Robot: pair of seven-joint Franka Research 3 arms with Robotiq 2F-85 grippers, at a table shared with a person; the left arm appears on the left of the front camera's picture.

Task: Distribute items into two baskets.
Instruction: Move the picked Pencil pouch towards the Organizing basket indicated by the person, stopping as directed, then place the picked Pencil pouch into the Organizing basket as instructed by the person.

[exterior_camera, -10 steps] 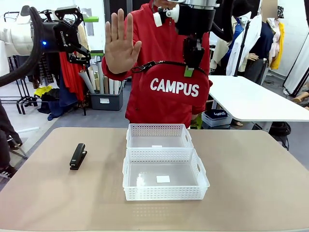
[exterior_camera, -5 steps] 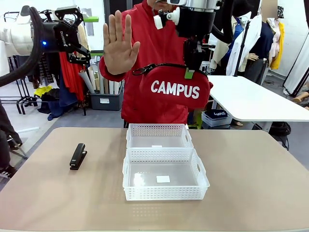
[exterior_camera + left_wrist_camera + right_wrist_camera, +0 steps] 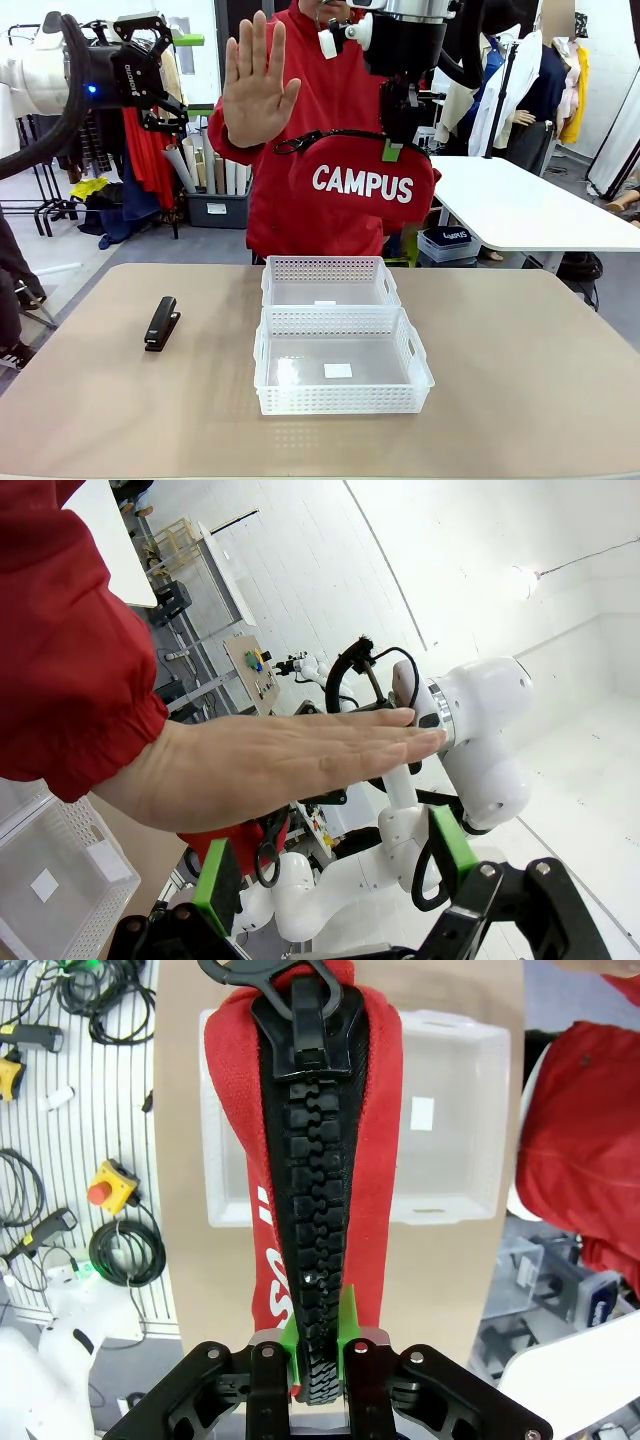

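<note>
The right gripper (image 3: pixel 320 1335) is clamped on the pouch's (image 3: pixel 375 1160) zipper edge, and the pouch hangs from it high over the table (image 3: pixel 520 380). The left gripper (image 3: pixel 165 70) stands wide and holds nothing, raised off the table's left side. The stapler (image 3: pixel 161 322) lies on the table, left of the near basket (image 3: pixel 340 398) and apart from it. The far basket (image 3: pixel 325 268) touches the near one behind. The pouch hides part of the person's torso, and the right arm is cut off at the top. The person's hand (image 3: pixel 255 85) is up between the grippers, palm flat toward the robot.
</note>
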